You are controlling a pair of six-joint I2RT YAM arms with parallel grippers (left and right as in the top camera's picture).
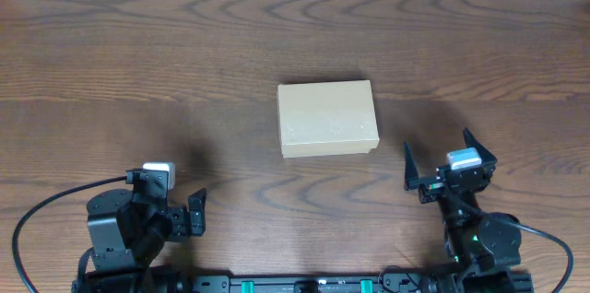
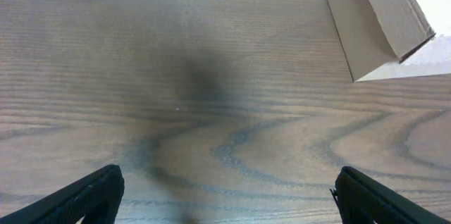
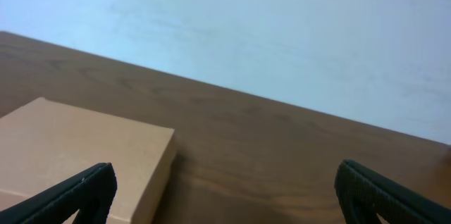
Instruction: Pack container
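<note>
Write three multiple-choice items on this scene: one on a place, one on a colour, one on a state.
1. Where is the container on the table?
A. Near the middle
B. At the far left corner
C. Lifted off it in the right jaws

2. What colour is the container?
A. White
B. Blue
C. Tan

3. How is its lid?
A. Standing open
B. Shut flat
C. Torn off and lying beside it

Answers:
1 A: the overhead view shows it resting near the centre, with nothing touching it.
2 C: it is plain tan cardboard in every view.
3 B: its top lies flat and closed in the overhead view.
</note>
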